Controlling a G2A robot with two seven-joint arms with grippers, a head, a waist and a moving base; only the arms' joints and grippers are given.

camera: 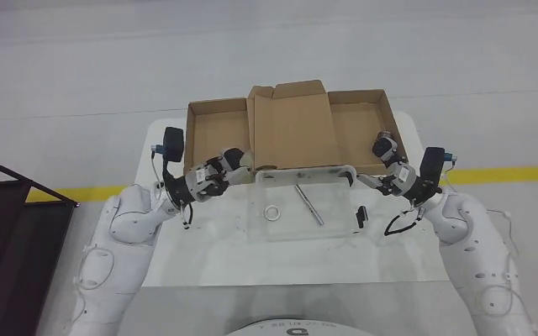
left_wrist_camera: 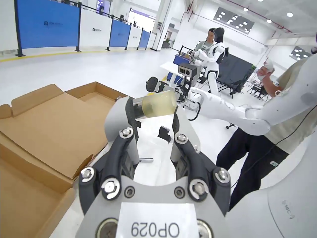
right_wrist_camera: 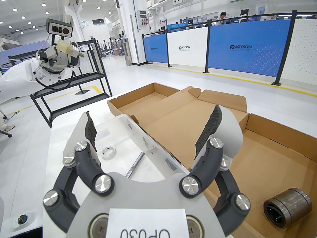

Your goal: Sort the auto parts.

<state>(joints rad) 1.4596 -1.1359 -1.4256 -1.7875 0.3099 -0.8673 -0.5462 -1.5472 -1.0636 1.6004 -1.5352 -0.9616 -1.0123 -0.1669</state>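
Left wrist view: left fingers (left_wrist_camera: 130,115) clamped on cylinder (left_wrist_camera: 158,105); right wrist view: right fingers (right_wrist_camera: 90,130) apart near box (right_wrist_camera: 171,115) edge.

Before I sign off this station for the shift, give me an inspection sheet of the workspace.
Surface: white table carrying a tray and an open cardboard box.
Job's things: ring and rod in the tray; black clip at the tray's end; metal bearing in the box; yellowish cylinder held.
Clutter: nothing seen.
Grippers: left gripper shut on the yellowish cylinder; right gripper open above the tray and box edge.
Cables: black cables looped at the wrists.
Surroundings: black rack, yellow floor line, blue barriers.
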